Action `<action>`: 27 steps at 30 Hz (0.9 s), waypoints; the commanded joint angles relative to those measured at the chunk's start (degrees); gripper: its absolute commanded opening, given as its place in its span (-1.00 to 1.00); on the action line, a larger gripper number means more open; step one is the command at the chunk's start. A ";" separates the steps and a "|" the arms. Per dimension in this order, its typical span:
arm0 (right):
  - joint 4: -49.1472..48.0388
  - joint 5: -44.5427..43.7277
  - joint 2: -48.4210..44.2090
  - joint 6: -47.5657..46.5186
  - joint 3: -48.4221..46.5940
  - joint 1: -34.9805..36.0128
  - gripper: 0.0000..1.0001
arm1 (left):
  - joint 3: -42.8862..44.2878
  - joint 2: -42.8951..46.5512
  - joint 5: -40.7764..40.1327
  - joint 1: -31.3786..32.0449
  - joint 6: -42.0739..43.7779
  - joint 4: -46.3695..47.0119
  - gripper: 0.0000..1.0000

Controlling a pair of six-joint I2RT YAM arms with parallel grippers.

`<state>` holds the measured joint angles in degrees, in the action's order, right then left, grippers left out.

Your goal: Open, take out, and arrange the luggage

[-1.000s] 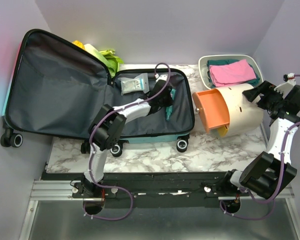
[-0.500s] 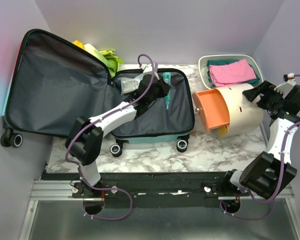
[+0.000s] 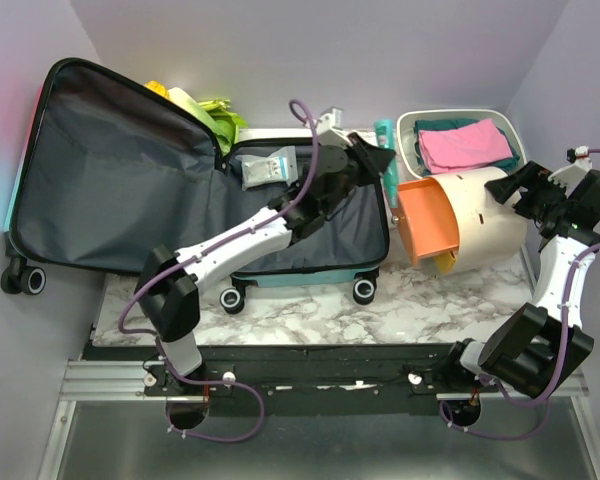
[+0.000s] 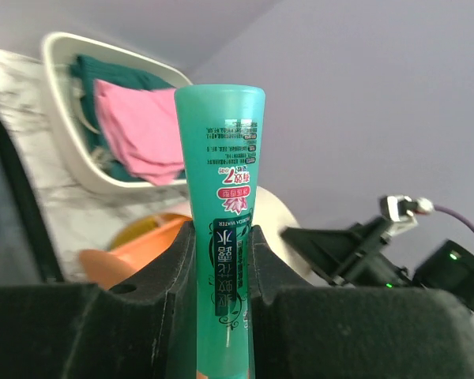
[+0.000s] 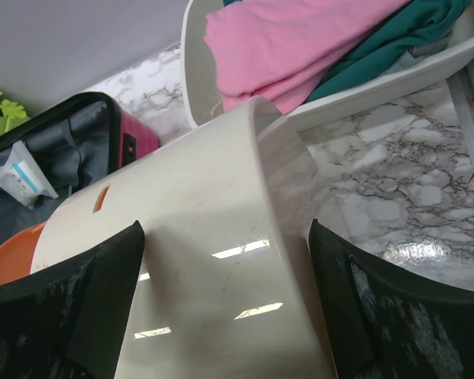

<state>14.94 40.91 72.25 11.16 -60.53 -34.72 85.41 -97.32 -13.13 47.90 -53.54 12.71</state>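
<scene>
Left fingers (image 4: pixel 180 260) are squeezed tight on a teal tube (image 4: pixel 220 181), one on each side. The tube lies level between them. From above, the tube is at the far right corner of the luggage (image 3: pixel 130 180), between it and the white tray (image 3: pixel 408 138).

Right fingers (image 5: pixel 103 308) are spread wide around a cream bin (image 5: pixel 213 260). They touch it on both sides and hold it. The bin is tipped on its side at the right of the tabletop (image 3: pixel 310 305). Its orange lid (image 3: pixel 425 225) faces the luggage.

The luggage lies wide open at the left and middle of the tabletop. Its big lid sticks out past the left edge. Its black wheels (image 3: pixel 365 290) point to the near side. Dark grey lining shows in both halves. A small clear packet (image 3: pixel 268 167) lies in the right half, near the far edge.

A pink cloth (image 3: pixel 465 143) and a teal cloth (image 3: pixel 442 127) are folded in the tray. Something green and yellow (image 3: pixel 205 110) sits behind the luggage.
</scene>
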 commanded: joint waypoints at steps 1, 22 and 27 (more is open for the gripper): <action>4.57 -0.47 0.79 -0.26 2.00 0.88 0.82 | 7.21 -5.50 -5.50 6.14 -1.74 1.97 -1.00; 4.57 0.05 0.88 -0.26 1.91 0.88 0.82 | 15.05 -17.73 -12.45 13.36 -5.70 -4.71 -1.00; 4.31 -0.12 1.14 -0.08 2.00 0.88 0.82 | 15.93 -18.17 -15.70 14.85 -6.40 -8.48 -1.00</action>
<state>14.87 40.91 72.25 11.16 -60.53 -34.65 99.00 -114.50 -24.29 61.04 -58.72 8.29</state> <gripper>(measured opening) 0.913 0.285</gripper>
